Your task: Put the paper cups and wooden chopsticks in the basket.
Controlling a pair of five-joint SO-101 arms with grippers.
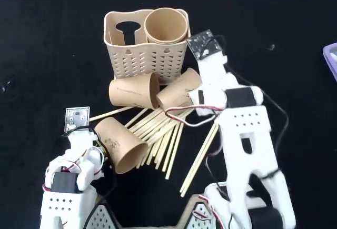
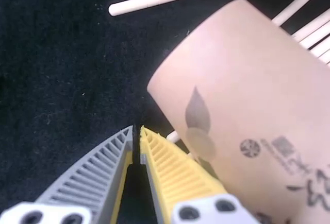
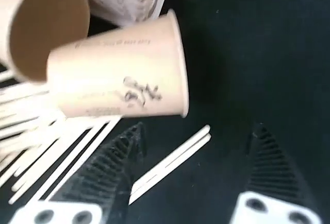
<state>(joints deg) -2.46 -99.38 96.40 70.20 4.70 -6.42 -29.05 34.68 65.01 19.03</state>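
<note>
Our left gripper (image 2: 135, 130) is closed on nothing, with its two jaws pressed together. It rests just beside the wall of the front cup (image 2: 247, 95), which lies on its side on the table (image 2: 56, 80). Our right gripper (image 3: 196, 136) is wide open above two chopsticks (image 3: 170, 159). Just beyond its tips lies the right cup (image 3: 118, 74), also on its side. The left cup (image 1: 134, 90) lies beside that one, and both are just in front of the basket (image 1: 126, 60). A fourth cup (image 1: 166, 25) stands already upright in one compartment. The rest of the sticks lie in a loose fan (image 1: 158, 131) between the three fallen cups.

We judge the cups to be very light and thin-walled. They will roll when pushed and will dent under a hard squeeze. The best hold seems to be at the rim, one jaw inside and one outside, with gentle force. The chopsticks look stiff, smooth and light, and they lie flat on the table. We would pinch them across the middle, a few at a time, because they may slip or tilt.
</note>
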